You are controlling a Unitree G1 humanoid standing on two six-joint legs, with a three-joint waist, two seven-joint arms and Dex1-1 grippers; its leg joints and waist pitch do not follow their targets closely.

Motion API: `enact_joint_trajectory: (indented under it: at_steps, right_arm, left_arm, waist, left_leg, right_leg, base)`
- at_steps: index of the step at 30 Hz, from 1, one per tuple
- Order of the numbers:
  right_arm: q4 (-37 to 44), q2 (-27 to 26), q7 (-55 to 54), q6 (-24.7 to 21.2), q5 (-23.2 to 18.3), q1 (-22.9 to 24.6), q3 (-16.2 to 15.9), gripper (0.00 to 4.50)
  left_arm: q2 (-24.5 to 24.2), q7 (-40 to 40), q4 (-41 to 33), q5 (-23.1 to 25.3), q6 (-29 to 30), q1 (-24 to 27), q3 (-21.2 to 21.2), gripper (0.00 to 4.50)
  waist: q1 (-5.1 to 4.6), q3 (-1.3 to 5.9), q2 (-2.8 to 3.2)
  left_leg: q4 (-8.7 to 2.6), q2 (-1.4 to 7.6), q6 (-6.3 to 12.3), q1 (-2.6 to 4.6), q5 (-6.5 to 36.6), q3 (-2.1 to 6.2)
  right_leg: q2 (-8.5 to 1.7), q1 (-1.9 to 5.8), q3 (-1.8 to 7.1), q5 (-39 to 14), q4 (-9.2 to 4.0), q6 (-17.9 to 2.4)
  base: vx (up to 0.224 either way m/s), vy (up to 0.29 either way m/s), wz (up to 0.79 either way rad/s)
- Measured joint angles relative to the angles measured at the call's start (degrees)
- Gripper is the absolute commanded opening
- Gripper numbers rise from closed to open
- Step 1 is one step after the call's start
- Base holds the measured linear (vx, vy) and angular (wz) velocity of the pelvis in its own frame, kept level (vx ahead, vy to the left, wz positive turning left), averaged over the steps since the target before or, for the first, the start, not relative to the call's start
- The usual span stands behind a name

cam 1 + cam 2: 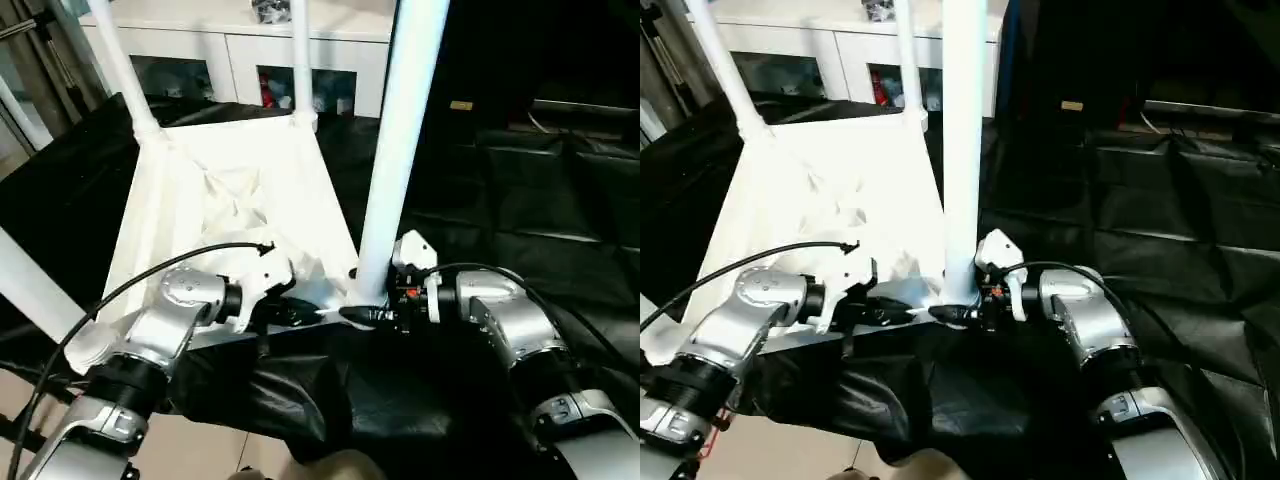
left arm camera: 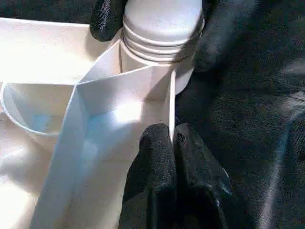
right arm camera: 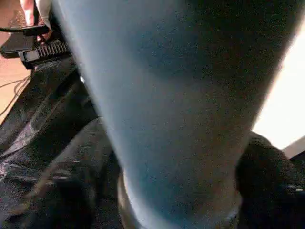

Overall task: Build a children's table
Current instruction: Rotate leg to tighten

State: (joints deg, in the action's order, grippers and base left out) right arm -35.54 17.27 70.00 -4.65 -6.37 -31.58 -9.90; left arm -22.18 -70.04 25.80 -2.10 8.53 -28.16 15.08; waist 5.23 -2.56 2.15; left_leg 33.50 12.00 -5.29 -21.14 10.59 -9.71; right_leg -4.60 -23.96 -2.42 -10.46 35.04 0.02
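Head views: upturned tabletop [image 1: 230,200] on black cloth, right gripper [image 1: 372,316] clasping near leg [image 1: 400,150] at its corner socket; left wrist: left gripper [image 2: 172,143] pinched on tabletop's thin rim rib beside that socket; right wrist: leg close up; light, stiff, slick plastic, best gripped low.

near leg [image 1: 400,140] stands between the arms; black sheet [image 1: 520,230] to its right lies open; cabinet [image 1: 240,50] blocks behind
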Motion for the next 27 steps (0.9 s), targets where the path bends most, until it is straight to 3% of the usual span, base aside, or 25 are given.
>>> enact_joint_trajectory:
  at_steps: [7,14,21,27]
  right_arm:
    - [0.2,0.2,0.7,-0.2,0.0,0.1,-0.1,2.77]
    - [0.4,-0.6,-1.6,-0.3,0.1,0.7,0.1,2.7]
    - [-4.9,-6.7,-21.6,-0.3,1.6,-0.7,5.6,2.69]
    - [-8.1,-10.5,-35.6,-1.6,2.9,-3.3,7.9,2.69]
  left_arm:
    - [-0.3,-0.4,-0.8,0.0,0.0,0.6,0.0,0.0]
    - [1.0,1.8,-0.4,0.6,0.0,0.4,0.0,0.0]
    - [6.6,13.4,6.7,3.3,0.5,-4.1,-0.7,0.0]
    - [11.3,21.6,9.6,5.1,3.9,-6.8,-1.6,0.0]
  waist:
    - [-0.02,0.0,0.0]
    - [-0.01,0.0,0.01]
    - [-0.54,0.03,-0.09]
    - [-0.83,0.15,0.01]
  left_leg:
    - [0.0,0.0,0.0,0.0,0.0,0.0]
    - [0.08,-0.01,0.01,0.04,0.0,0.0]
    - [0.15,-0.04,-0.01,0.2,-0.1,-0.01]
    - [0.15,-0.08,-0.01,0.2,-0.1,-0.02]
  right_leg:
    - [0.0,0.0,-0.01,0.0,0.01,0.0]
    - [-0.02,0.03,0.02,0.0,0.11,0.0]
    - [-0.02,0.28,0.11,0.2,0.18,-0.1]
    - [-0.04,0.34,0.15,0.2,0.12,-0.1]
  base:
    - [0.0,0.0,0.0]
    - [0.0,0.0,0.0]
    - [0.0,0.0,0.0]
    - [0.0,0.0,0.0]
